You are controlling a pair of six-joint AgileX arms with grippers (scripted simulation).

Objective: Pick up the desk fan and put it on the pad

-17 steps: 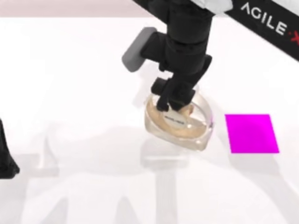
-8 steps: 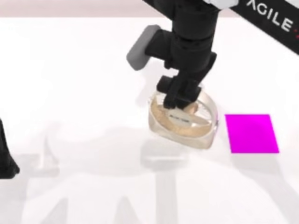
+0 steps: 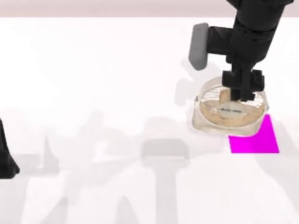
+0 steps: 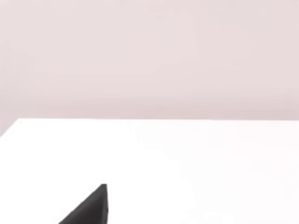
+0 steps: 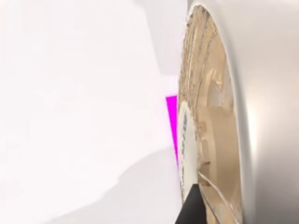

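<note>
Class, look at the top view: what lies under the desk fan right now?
Under the desk fan, held by the right gripper, the pad's upper-left part is covered; its lower strip and right corner show. White table lies under the fan's left side. Contact cannot be judged.

Desk fan [image 3: 230,111] centre label: dark lettering, too small to read. No other text.

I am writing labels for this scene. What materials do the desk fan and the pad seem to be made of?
The desk fan, held by the right gripper, looks like glossy translucent plastic: its cream ring lets the tan blades show through and catches highlights. The pad seems a thin matte sheet, perhaps foam or paper: flat, uniformly magenta, without shine. Neither is certain in a rendered scene.
</note>
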